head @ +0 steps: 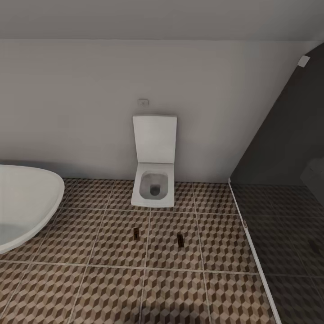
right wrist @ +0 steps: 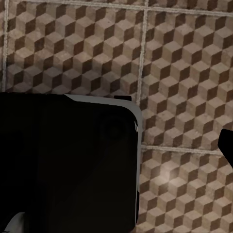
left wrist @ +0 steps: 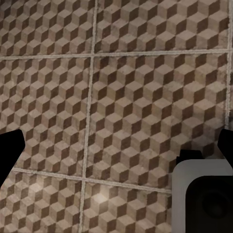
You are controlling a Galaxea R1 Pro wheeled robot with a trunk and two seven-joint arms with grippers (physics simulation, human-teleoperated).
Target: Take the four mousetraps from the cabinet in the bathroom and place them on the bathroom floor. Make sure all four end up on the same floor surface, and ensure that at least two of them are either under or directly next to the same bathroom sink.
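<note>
2 mousetraps [head: 135, 232] [head: 180, 240] lie flat on bathroom floor [head: 112, 288], near toilet [head: 154, 180], apart from each other. Sink, cabinet unseen. Judged: 2 of 4 placed; sink proximity unconfirmed. Left gripper [left wrist: 116, 150] fingers spread wide, empty. Right gripper: state cannot tell.

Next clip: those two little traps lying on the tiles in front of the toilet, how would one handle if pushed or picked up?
The left trap lies flat and low on the floor, so it would probably slide rather than tip or roll. It looks small and thin, so likely light and stiff, but hard to get under. The right trap looks the same.
</note>
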